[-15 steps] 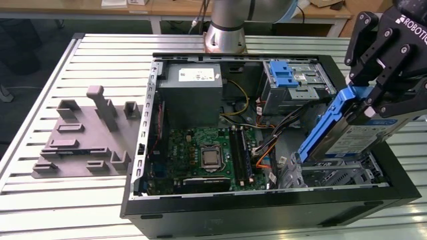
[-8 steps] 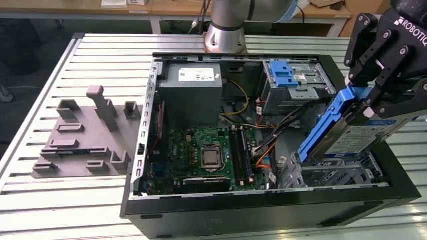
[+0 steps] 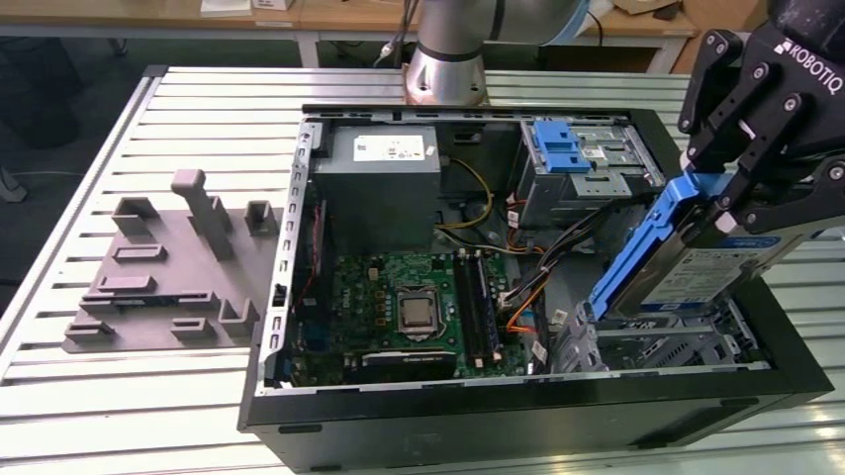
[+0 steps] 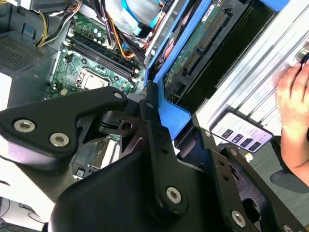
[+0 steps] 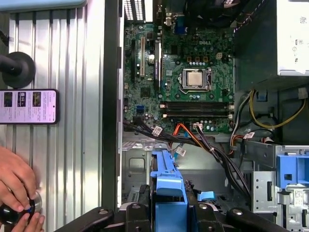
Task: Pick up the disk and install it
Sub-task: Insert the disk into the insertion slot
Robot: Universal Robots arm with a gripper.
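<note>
In the exterior view my gripper (image 3: 726, 213) is shut on the disk (image 3: 719, 267), a silver drive with a white-and-blue label in a blue carrier (image 3: 647, 247). The disk hangs tilted over the near right corner of the open computer case (image 3: 528, 406). Its lower end dips toward the metal drive bay (image 3: 667, 346) there. In the second wrist view the black fingers (image 4: 154, 145) clamp the blue carrier (image 4: 174, 108), and the disk's green circuit board (image 4: 193, 53) faces the camera. The first wrist view has the carrier (image 5: 166, 186) pointing down into the bay (image 5: 137, 164).
Inside the case are the motherboard (image 3: 410, 307), a grey power supply (image 3: 383, 173), a silver cage with a blue latch (image 3: 581, 158) and loose cables (image 3: 528, 287). A grey fixture (image 3: 172, 267) lies on the slatted table (image 3: 79, 416). A person's hand (image 5: 17, 183) and a phone (image 5: 29, 106) rest beside the case.
</note>
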